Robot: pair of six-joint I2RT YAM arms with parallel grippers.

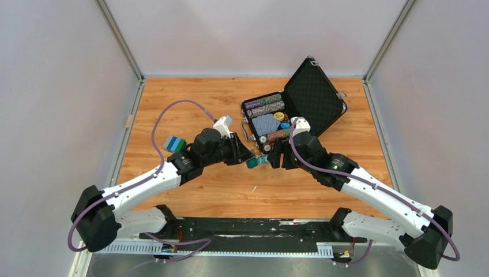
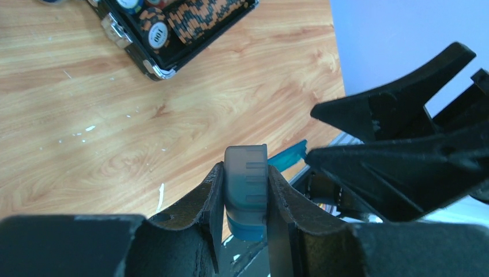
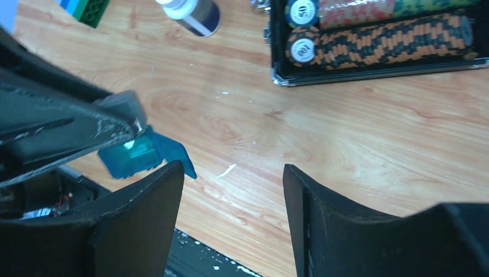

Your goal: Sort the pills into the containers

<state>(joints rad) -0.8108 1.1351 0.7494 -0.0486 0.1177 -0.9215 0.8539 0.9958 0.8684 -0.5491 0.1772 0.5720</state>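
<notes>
Tiny dark-teal square plastic box (image 2: 247,193) sits pinched tight in the left gripper (image 2: 245,172); right gripper (image 3: 230,170), half-open and empty beside the hinged lid (image 3: 170,151), could twist it loose

Sides of the small dark-teal plastic square box (image 2: 247,184) covered by the left gripper (image 2: 245,170), its inside hidden, white-capped dark bottle (image 3: 193,10) and black chip case (image 3: 369,78) cut off by the top edge of the right wrist view
</notes>
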